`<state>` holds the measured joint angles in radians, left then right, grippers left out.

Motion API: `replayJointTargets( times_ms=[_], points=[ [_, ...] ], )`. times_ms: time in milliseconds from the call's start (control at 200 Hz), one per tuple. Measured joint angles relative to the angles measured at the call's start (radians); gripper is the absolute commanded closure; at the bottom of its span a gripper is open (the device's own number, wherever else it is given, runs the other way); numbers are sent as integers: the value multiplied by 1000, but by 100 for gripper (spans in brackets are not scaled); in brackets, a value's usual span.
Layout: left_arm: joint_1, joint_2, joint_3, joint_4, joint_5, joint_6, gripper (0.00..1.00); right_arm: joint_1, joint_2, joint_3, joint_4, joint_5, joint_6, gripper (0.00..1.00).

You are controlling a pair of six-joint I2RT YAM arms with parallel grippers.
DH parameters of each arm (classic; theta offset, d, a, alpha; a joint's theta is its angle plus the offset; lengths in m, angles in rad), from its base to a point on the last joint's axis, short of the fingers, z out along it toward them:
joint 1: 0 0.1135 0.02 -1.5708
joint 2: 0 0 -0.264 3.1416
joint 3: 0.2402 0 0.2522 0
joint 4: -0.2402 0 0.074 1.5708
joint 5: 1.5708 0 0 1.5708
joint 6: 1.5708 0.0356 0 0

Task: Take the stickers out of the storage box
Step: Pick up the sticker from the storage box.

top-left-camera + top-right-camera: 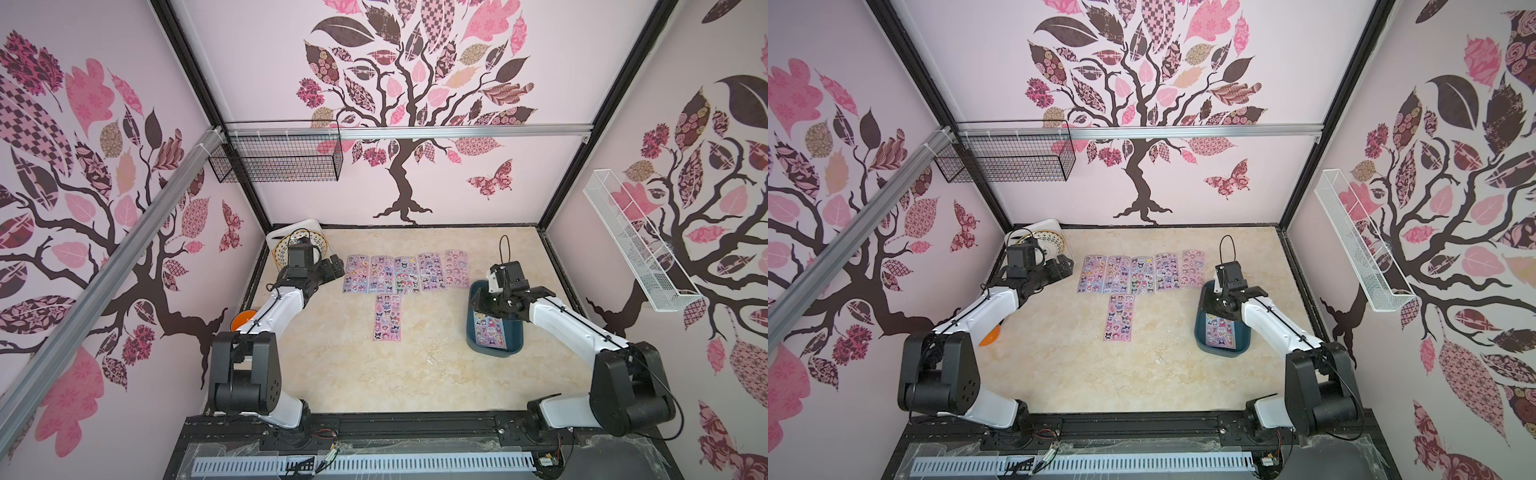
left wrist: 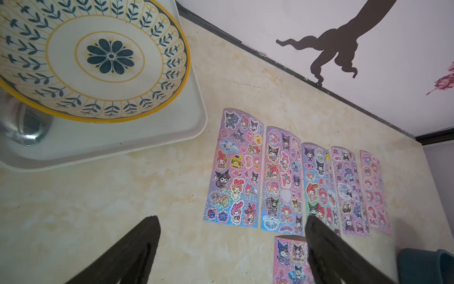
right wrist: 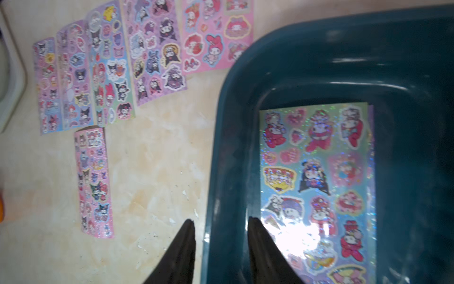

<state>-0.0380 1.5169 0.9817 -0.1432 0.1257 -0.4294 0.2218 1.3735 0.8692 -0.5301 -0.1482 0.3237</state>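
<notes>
Stickers (image 3: 317,184) in the storage box (image 3: 228,152): one glossy sheet flat on the bottom with a second edge showing beneath, the box near the right edge of the table (image 1: 415,374); six more sheets (image 1: 405,274) lie out toward the far edge. Right gripper (image 3: 221,221) has its jaws parted and empty with the box's wall seen between them, and the left gripper (image 2: 232,218) is spread wide and empty near the far left corner. Risk: closing here pinches the wall and drags the box, or the slick sheet slips, or two lift together. White tray (image 2: 191,123) in that corner holds a patterned bowl (image 2: 110,56).
</notes>
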Motion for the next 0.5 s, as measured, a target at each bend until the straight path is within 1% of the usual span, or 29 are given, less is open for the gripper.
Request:
replayJointTargets(
  times_ms=[105, 285, 390, 500],
  points=[
    [0, 0, -3, 1, -8, -13, 2, -7, -2, -6, -35, 55, -19, 46],
    [0, 40, 36, 13, 60, -25, 2, -29, 6, -20, -53, 115, -49, 24],
    [0, 48, 30, 47, 116, -37, 2, -52, 43, -22, -52, 135, -57, 19],
    [0, 48, 23, 85, 155, -46, 2, -59, 114, -14, -62, 151, -72, 14]
  ],
)
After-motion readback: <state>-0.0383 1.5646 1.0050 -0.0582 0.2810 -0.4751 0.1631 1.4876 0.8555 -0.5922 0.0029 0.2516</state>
